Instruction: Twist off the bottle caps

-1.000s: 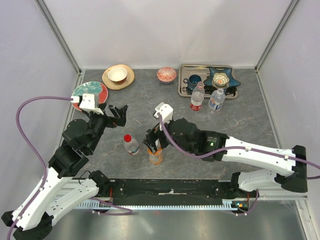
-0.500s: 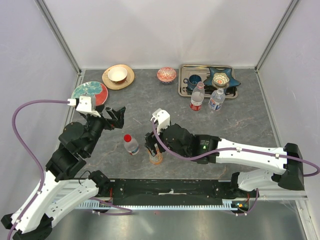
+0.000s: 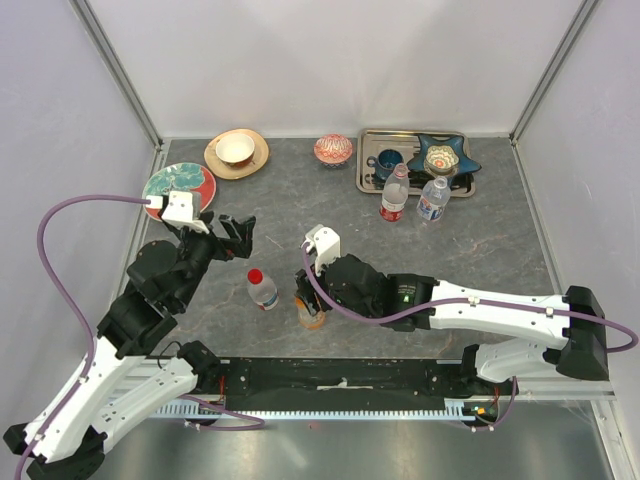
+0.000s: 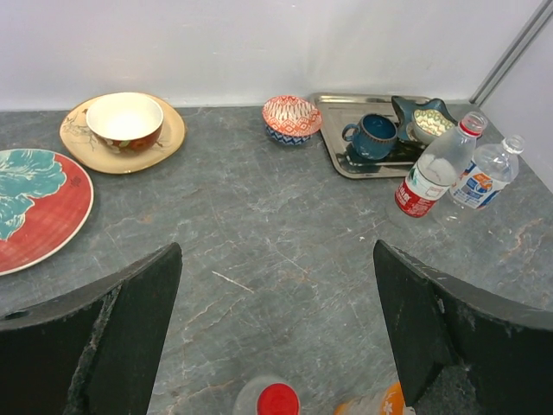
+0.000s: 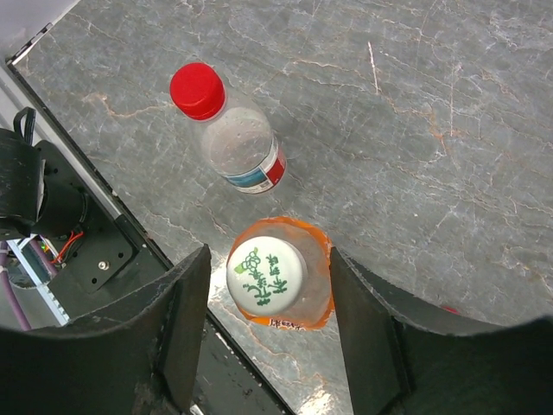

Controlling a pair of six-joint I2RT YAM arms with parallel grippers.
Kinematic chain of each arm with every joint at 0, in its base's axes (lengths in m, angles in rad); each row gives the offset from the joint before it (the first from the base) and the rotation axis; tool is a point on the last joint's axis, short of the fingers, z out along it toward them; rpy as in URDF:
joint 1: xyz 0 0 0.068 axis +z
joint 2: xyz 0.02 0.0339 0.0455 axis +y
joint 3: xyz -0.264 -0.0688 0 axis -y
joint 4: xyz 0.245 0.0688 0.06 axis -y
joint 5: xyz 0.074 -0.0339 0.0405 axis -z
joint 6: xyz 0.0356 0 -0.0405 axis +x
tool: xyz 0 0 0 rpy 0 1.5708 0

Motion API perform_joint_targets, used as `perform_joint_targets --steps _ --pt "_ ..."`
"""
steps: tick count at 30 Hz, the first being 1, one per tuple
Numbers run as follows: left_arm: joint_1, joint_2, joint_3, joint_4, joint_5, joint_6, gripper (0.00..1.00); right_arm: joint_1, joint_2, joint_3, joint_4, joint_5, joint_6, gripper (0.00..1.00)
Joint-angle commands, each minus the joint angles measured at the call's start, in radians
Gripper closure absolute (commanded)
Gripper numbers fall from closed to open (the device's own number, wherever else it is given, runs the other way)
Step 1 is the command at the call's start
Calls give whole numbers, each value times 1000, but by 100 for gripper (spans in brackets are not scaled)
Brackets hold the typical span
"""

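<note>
The orange bottle (image 5: 298, 298) stands near the front edge, its white cap (image 5: 264, 275) printed in green. My right gripper (image 5: 270, 278) is open and straddles the cap, with a gap on each side; in the top view it (image 3: 306, 290) covers the orange bottle (image 3: 312, 316). A clear bottle with a red cap (image 3: 262, 288) stands just left of it, also seen from the right wrist (image 5: 233, 138) and the left wrist (image 4: 278, 399). Two more clear bottles (image 3: 395, 192) (image 3: 433, 198) stand in front of the tray. My left gripper (image 3: 237, 232) is open and empty, above the table behind the red-capped bottle.
A steel tray (image 3: 372, 182) at the back right holds a blue mug (image 3: 387, 161) and a blue bowl (image 3: 442, 158). A patterned bowl (image 3: 333, 150), a tan plate with a cup (image 3: 236, 152) and a red plate (image 3: 178, 186) lie along the back and left. The black base rail (image 5: 95, 251) runs close by the orange bottle.
My right gripper has come down over the orange bottle, so its fingers now flank the cap. The left arm shifted only slightly.
</note>
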Motion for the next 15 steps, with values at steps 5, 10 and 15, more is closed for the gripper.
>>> perform_joint_targets --steps 5,10,15 --pt "1 -9 -11 13 19 -30 3 6 5 -25 36 15 19 46" --pt "1 -12 -13 13 21 -27 3 8 -38 -19 39 32 24 62" --pt "1 -5 -10 23 -8 6 3 11 -152 77 3 118 -2 67"
